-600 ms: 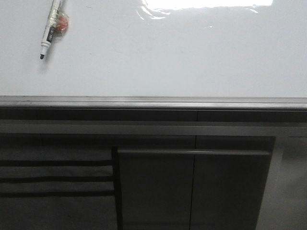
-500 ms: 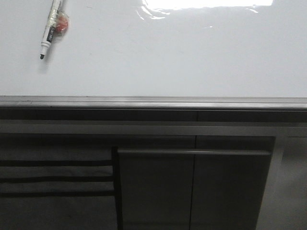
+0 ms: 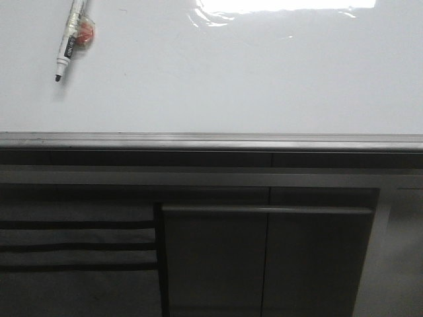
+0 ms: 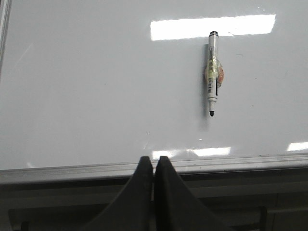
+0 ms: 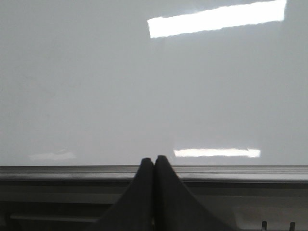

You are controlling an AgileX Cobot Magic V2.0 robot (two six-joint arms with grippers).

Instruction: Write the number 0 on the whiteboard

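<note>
- Both grippers, left and right, are sitting closed and empty at the whiteboard edge.
- We are seeing no 0 drawn yet; the marker is lying uncapped ahead of our left jaws.
- Next we judge opening and reaching for it.

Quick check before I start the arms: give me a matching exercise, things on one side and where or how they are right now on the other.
Things:
1. marker
2. whiteboard
3. left gripper
4. right gripper

States:
A. shut, with the marker lying ahead of it
B. blank, nothing written
C. shut, with only bare board ahead of it
D. uncapped, lying on the board's far left

Pairs: 1-D, 2-B, 3-A, 4-C
</note>
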